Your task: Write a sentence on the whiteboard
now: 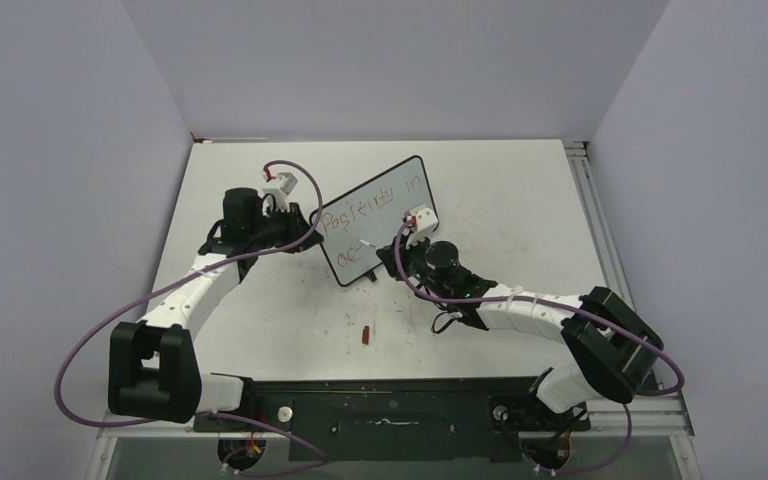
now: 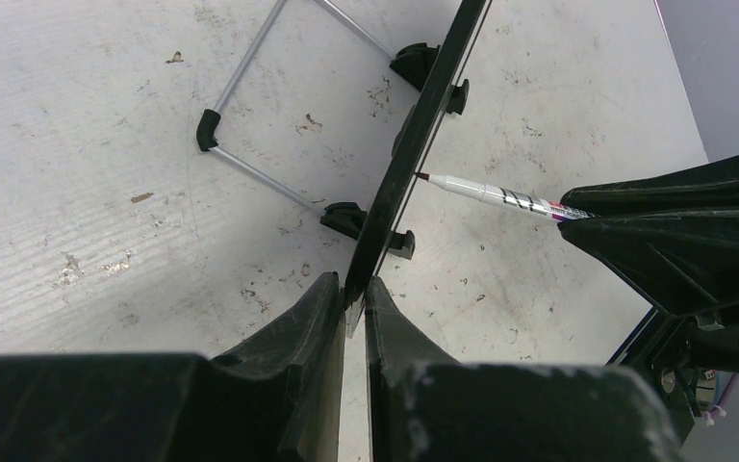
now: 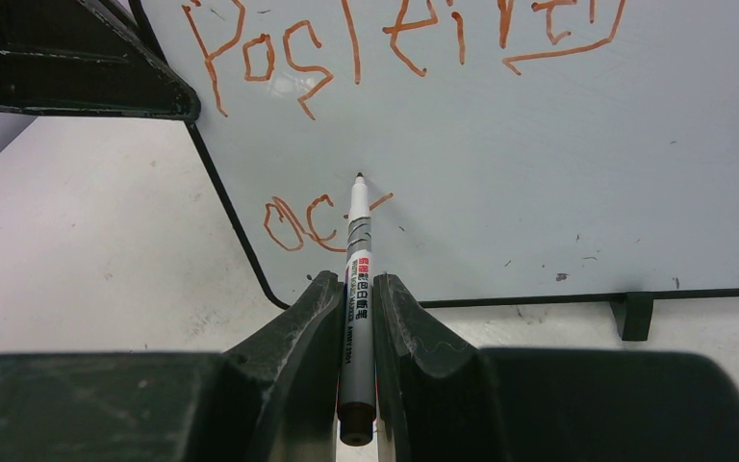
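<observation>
My left end effector (image 2: 351,289) clamps the small black-framed whiteboard (image 1: 385,215) standing on the white worktop (image 1: 520,200); my right end effector (image 3: 354,285) grips a slim white marker (image 3: 357,245). The reddish handwritten sentence (image 3: 353,43) reaches "ac", so it is unfinished, I judge.

Outstretched left arm (image 1: 205,285) and right arm (image 1: 525,310), jaws clamped.

White table (image 1: 520,200), scuffed and smudged. Whiteboard (image 1: 380,215) standing mid-table, wire stand (image 2: 250,106) resting behind it. Small red piece (image 1: 365,335) lying apart, nearer arm bases.
</observation>
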